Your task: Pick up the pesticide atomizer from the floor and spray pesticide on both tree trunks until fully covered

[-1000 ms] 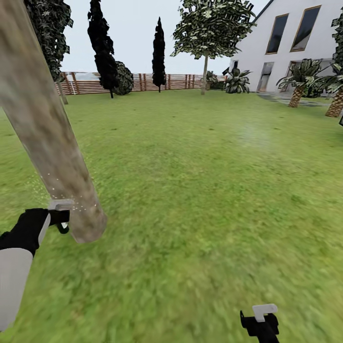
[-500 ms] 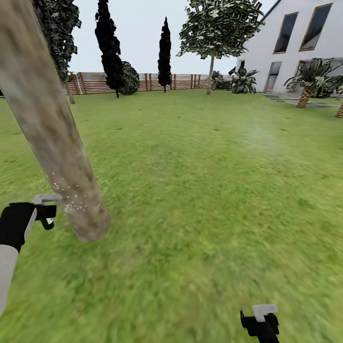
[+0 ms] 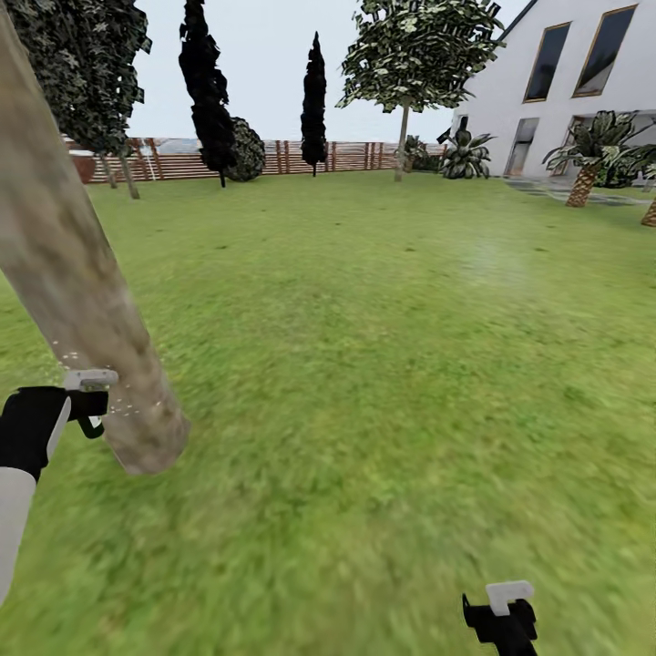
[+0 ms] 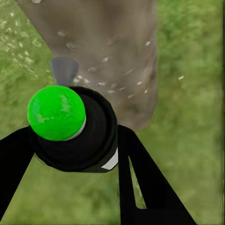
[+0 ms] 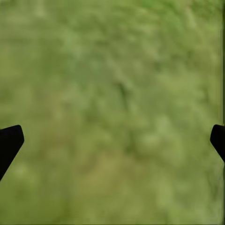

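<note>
Shifted left since 0.5 s ago: trunk (image 3: 87, 310). Left gripper (image 4: 70, 154) clamped on atomizer (image 4: 70, 129), specks (image 4: 105, 58) on bark; right gripper (image 5: 112, 140) spread over open grass (image 3: 410, 364).

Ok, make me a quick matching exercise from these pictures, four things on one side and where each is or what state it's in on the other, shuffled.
Things:
1. pesticide atomizer
2. right gripper
3. tree trunk
4. pesticide specks

Place or state:
A. open over bare grass
B. scattered on the bark
C. clamped in the left gripper
D. rising right in front of the nozzle

Pairs: 1-C, 2-A, 3-D, 4-B
</note>
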Available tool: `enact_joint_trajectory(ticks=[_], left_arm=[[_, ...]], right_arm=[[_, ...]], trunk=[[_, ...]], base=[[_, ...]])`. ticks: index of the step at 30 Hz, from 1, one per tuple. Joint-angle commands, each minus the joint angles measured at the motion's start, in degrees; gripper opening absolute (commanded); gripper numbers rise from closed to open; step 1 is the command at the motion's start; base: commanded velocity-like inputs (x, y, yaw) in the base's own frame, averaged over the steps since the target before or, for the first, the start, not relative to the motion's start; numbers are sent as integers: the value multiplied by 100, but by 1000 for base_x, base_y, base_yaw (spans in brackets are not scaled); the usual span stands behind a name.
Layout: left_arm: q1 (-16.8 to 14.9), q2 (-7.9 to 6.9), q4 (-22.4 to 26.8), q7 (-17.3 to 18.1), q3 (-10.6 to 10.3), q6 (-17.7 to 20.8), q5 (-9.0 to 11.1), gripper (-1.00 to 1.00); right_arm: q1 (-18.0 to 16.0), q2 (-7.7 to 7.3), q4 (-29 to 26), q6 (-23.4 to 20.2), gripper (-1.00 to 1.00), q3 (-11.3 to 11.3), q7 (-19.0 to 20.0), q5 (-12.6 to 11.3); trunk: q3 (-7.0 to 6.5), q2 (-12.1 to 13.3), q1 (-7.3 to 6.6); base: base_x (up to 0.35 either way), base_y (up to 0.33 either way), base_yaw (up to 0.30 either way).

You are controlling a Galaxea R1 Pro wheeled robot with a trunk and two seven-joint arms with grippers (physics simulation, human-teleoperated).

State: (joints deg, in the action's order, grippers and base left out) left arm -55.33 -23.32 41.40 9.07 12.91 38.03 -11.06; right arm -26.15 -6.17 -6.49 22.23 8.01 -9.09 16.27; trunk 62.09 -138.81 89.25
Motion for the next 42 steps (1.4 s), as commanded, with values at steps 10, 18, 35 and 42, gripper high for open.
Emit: enact_joint_trajectory(ticks=[10,18,35,42], left_arm=[[-10,3,9,51,25,29,-63,-100],[-25,3,9,51,27,29,-63,-100],[13,-15,0,-19,53,11,-114,-100],[13,-20,-4,-19,53,11,-117,-100]], right_arm=[[-4,2,8,19,100,43,-14,60],[-4,10,8,21,100,43,-14,60],[-4,2,8,18,100,43,-14,65],[-4,10,8,25,100,37,-14,60]], trunk=[[5,-2,1],[5,-2,1],[5,-2,1],[5,-2,1]], base=[[203,-210,0],[60,-265,209],[224,-182,106],[25,-264,188]])
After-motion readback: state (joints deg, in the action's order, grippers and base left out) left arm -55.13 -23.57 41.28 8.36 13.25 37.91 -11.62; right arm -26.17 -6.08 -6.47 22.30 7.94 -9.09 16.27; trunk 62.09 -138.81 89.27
